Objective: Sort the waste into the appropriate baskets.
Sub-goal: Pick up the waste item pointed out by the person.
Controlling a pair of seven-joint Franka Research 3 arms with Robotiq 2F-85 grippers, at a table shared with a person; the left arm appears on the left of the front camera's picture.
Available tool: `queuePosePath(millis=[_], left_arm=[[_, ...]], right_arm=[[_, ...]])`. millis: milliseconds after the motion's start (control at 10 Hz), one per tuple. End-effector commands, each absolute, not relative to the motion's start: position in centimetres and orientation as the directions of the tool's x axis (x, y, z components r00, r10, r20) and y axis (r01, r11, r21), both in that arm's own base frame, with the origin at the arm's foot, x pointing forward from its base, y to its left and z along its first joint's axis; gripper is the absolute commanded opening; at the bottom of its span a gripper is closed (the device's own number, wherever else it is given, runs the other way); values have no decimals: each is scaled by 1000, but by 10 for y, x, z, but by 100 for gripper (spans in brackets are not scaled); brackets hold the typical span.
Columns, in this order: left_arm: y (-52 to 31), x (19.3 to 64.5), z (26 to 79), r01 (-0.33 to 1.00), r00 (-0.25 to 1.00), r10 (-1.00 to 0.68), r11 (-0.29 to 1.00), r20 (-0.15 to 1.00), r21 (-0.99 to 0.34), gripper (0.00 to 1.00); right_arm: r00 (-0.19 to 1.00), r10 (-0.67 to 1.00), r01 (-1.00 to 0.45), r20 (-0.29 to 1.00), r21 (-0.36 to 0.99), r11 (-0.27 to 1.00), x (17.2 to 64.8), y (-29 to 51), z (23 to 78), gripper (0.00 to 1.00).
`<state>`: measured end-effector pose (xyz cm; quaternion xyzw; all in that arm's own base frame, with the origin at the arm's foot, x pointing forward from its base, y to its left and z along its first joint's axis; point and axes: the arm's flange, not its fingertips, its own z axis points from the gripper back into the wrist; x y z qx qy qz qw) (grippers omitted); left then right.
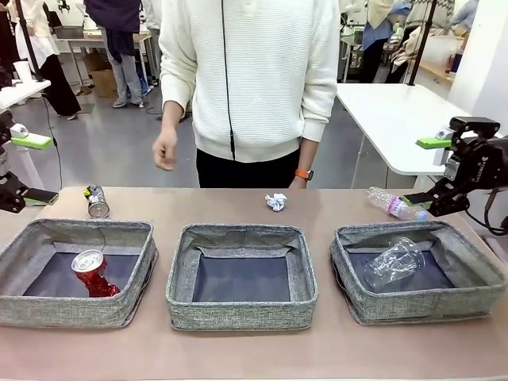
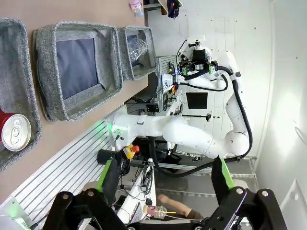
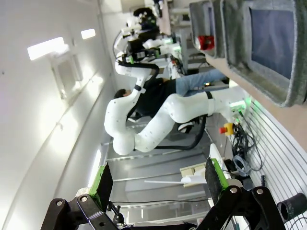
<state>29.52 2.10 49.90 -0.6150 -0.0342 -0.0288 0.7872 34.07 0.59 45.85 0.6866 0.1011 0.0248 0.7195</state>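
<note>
The left gripper and right gripper are held wide and empty at either end of the bench. A red can is contained in the left basket, a clear cup in the right basket; the silver can, paper ball and bottle are laid on the bench beyond.

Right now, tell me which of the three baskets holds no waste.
The middle basket: its dark bottom is bare. The left basket holds the crushed red can, the right basket the clear plastic cup.
</note>
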Motion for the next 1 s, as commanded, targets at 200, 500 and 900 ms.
queuePosePath(millis=[200, 500, 900], left_arm=[[19, 296, 504, 95, 995, -1, 223, 97, -970, 100], [19, 296, 504, 95, 995, -1, 223, 97, -970, 100], [16, 328, 506, 271, 961, -181, 446, 210, -853, 100]], right_arm=[[978, 186, 91, -99, 994, 54, 340, 6, 457, 100], [978, 186, 91, -99, 994, 54, 340, 6, 457, 100], [978, 186, 91, -99, 994, 54, 340, 6, 457, 100]])
